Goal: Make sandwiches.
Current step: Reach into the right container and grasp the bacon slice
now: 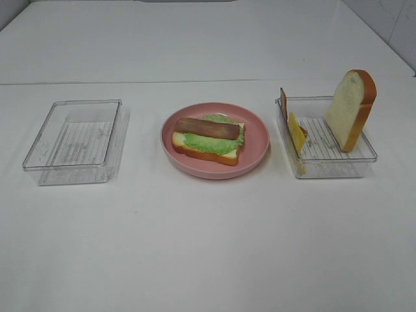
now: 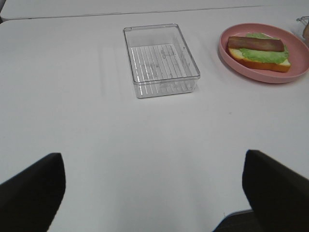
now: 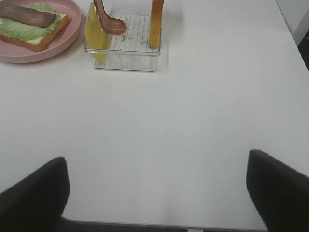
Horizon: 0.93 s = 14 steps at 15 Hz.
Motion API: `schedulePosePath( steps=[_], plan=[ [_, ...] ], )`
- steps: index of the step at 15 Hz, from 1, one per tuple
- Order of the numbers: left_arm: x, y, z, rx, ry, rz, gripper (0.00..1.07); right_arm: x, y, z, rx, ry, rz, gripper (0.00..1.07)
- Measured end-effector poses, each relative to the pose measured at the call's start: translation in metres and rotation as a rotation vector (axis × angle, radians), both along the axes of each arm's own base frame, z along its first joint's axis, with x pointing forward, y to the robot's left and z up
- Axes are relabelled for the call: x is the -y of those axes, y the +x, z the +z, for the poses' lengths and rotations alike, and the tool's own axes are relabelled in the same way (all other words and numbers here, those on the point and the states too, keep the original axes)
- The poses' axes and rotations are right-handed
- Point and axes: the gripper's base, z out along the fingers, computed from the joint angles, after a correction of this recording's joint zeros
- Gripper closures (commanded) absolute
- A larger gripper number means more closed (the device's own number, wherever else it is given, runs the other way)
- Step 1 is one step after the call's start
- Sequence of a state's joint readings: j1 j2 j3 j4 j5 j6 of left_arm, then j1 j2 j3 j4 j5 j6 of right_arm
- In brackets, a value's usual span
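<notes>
A partly built sandwich [image 1: 208, 138] lies on the pink plate [image 1: 257, 151] in the middle of the table: a bread slice, green lettuce and one bacon strip [image 1: 206, 127] on top. The same sandwich [image 2: 259, 51] shows in the left wrist view, and the sandwich [image 3: 30, 25] again in the right wrist view. The right tray [image 1: 338, 159] holds an upright bread slice [image 1: 351, 109], a yellow cheese slice [image 1: 296, 132] and a bacon strip [image 1: 283, 104] leaning on its left wall. My left gripper [image 2: 153, 191] and right gripper [image 3: 158, 191] are open over bare table, well short of the trays. Neither gripper shows in the high view.
An empty clear tray [image 1: 75, 141] sits at the left of the table; the same clear tray [image 2: 161, 60] appears ahead of my left gripper. A seam in the table top runs across behind the trays. White table lies between the grippers and the objects.
</notes>
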State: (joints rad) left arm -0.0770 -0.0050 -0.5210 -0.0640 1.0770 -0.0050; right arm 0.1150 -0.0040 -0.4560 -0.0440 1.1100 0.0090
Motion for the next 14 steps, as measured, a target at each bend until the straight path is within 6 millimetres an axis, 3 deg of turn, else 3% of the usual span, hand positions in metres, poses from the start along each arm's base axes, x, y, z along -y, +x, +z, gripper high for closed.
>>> schedulePosePath(
  steps=[14],
  plan=[
    [0.0,0.0,0.0,0.0,-0.001,0.0,0.16,0.0,0.0,0.0,0.0,0.0,0.0,0.11]
  ],
)
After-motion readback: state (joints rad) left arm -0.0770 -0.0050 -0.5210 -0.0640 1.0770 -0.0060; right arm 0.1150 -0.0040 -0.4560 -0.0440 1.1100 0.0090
